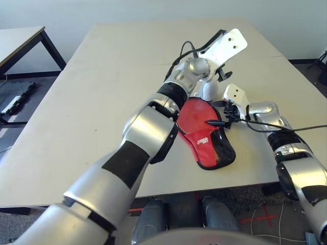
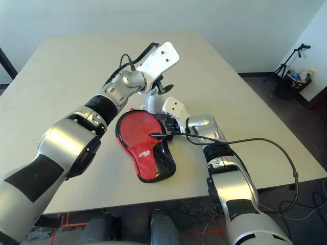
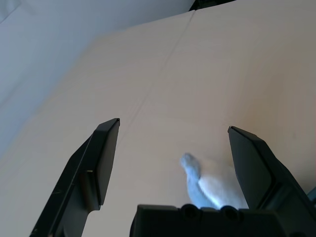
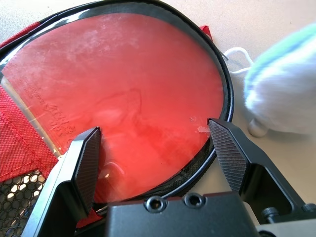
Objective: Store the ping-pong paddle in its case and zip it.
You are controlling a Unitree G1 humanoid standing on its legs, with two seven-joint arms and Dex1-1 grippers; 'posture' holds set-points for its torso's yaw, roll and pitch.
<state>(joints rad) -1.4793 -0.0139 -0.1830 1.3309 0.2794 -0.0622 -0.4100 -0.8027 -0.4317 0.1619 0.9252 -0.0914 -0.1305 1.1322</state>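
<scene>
Two head views, two wrist views
Stereo eyes look forward and down over both forearms, sharing the case (image 1: 207, 133); the right wrist camera faces it closely, the left faces tabletop (image 3: 163, 108).

Left fingers (image 3: 106, 163) and right fingers (image 4: 229, 153) both stand wide open.

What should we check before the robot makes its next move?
Paddle inside the case: ok, its red face shows through the case's clear window.
Case lying flat on the table: ok.
Left hand open: ok.
Right hand open: ok.
Fluffy pouch out of the way: not ok, it sits right by the case.
Zipper fully closed: cannot tell.
</scene>
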